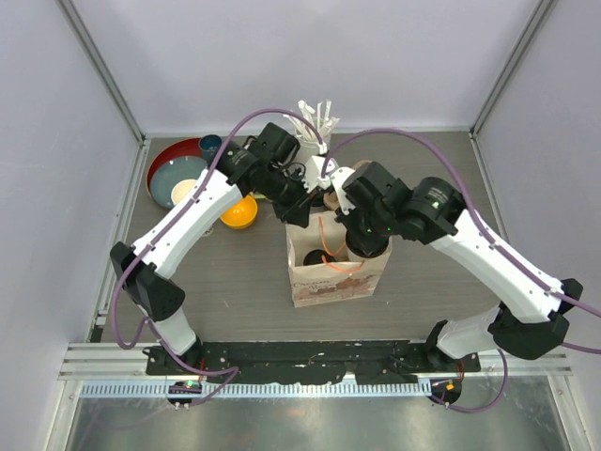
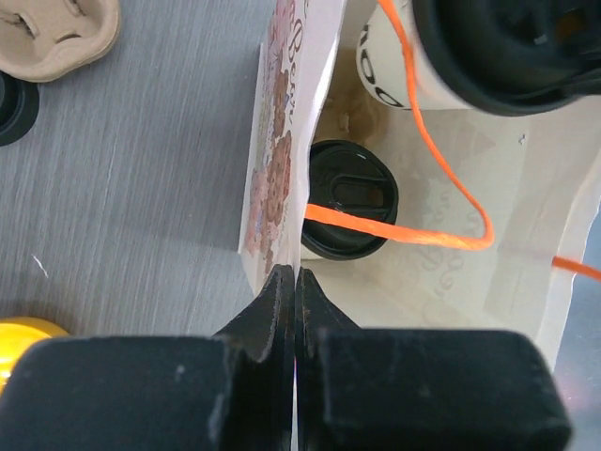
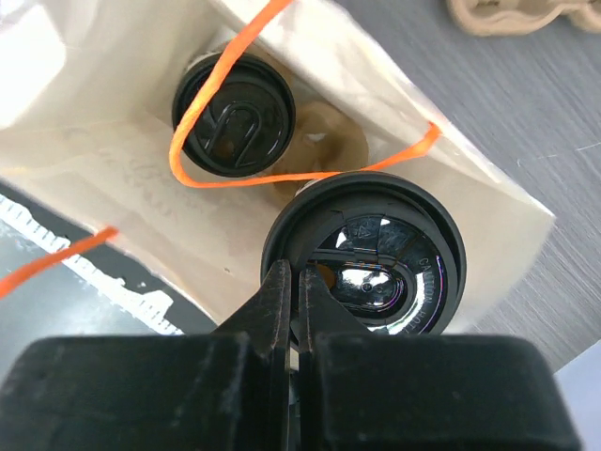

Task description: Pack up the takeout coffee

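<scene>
Black round plastic lids on white paper cups, two of each. You've got the first cup standing in the pulp cup tray inside the cream paper bag. The second cup is up at the bag mouth, with the right gripper pinched narrow on its lid rim. The left gripper is clamped on the bag's wall edge. Orange cord handles: two.

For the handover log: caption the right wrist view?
Right gripper, jaws shut on a lidded coffee cup at the paper bag mouth; other cup inside.
</scene>
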`<state>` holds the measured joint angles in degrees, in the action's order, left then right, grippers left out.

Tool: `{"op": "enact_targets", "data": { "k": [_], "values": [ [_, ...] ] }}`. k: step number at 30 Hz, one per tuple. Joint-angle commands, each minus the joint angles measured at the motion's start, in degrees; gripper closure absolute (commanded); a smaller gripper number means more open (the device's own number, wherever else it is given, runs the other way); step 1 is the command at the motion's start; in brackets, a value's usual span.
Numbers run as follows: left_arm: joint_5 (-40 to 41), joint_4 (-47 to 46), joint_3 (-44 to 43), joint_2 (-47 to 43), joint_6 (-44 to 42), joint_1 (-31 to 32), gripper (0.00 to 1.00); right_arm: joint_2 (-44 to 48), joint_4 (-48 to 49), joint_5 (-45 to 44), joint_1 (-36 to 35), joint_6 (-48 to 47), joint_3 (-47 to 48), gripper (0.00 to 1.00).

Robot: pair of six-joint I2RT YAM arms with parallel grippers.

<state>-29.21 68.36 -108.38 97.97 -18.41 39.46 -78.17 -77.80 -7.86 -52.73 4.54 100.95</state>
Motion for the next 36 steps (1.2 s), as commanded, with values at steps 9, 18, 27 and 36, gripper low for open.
{"op": "enact_targets", "data": {
  "k": [9,18,27,36],
  "values": [
    [-2.1,-3.0,2.3,-3.2,-0.1,-1.0,1.00,-0.8,13.5,10.1,6.6,-10.4,-13.9,0.99],
    [-2.5,-4.0,1.5,-2.5,0.7,-1.0,1.00,-2.3,16.7,9.5,6.8,-13.2,-20.3,0.99],
    [-1.9,-5.0,1.7,-2.5,1.2,-1.6,1.00,-1.7,23.0,11.6,7.5,-14.4,-27.7,0.99],
    [-2.0,-5.2,1.7,-2.4,1.1,-1.7,1.00,-2.1,25.1,12.4,9.2,-14.6,-31.9,0.99]
  ]
}}
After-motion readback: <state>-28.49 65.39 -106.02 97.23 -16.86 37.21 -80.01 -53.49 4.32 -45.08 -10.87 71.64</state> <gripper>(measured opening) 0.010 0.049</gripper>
